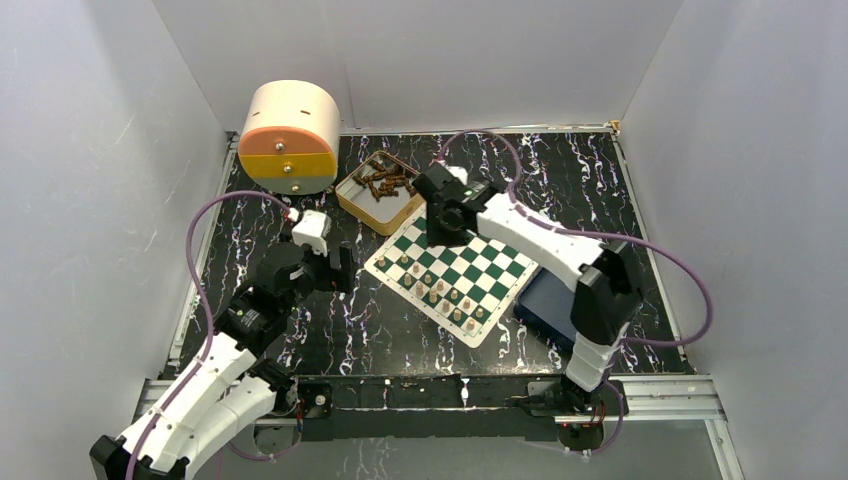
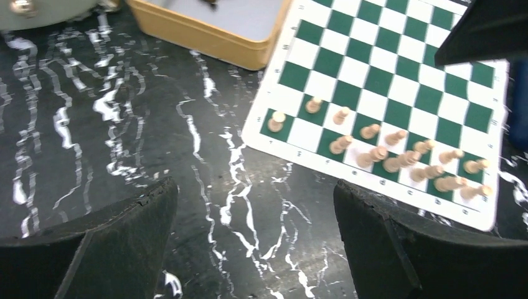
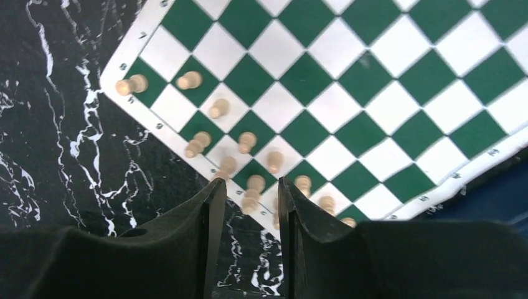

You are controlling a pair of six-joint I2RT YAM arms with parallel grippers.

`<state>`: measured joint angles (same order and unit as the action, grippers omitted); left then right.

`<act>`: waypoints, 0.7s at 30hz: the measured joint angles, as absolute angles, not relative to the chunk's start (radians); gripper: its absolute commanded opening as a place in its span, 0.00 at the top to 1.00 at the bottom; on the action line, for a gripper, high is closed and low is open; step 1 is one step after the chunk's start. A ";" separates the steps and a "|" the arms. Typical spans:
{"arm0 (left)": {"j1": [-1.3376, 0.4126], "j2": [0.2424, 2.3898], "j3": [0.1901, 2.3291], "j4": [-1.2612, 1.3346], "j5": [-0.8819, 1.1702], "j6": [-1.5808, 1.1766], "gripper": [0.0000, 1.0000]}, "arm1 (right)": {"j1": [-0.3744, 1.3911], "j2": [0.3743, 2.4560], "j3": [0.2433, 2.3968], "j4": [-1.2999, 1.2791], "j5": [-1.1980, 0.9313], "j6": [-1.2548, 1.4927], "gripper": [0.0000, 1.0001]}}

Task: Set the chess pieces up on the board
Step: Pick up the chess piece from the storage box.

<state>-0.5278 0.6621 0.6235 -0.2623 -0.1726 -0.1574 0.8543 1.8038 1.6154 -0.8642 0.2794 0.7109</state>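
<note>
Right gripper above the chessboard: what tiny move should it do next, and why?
Probably swing the right gripper toward the blue tray to fetch one of the remaining light pieces. Its fingers stand slightly apart with nothing between them, most of the light tan pieces already stand along one edge of the board, and many squares beyond them are bare.

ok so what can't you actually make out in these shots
- Top view: the chess pieces are too small to tell pawns from other types.
- Top view: the right arm covers the board's far corner and most of the blue tray; its contents are hidden.
- Left wrist view: the tin is cut off by the top edge.
- Right wrist view: the right gripper hides the nearest pieces.
</note>
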 measured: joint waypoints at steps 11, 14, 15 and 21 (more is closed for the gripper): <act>-0.528 0.818 0.624 -0.239 0.089 -0.130 0.14 | 0.573 1.444 1.279 -0.885 0.345 0.733 0.63; -0.528 0.828 0.624 -0.243 0.107 -0.121 0.14 | 0.454 1.336 1.187 -0.888 0.364 0.732 0.63; -0.528 0.825 0.624 -0.242 0.110 -0.118 0.14 | 0.416 1.303 1.160 -0.888 0.372 0.730 0.63; -0.528 0.801 0.624 -0.240 0.113 -0.103 0.14 | 0.199 1.212 1.018 -0.857 0.374 0.696 0.63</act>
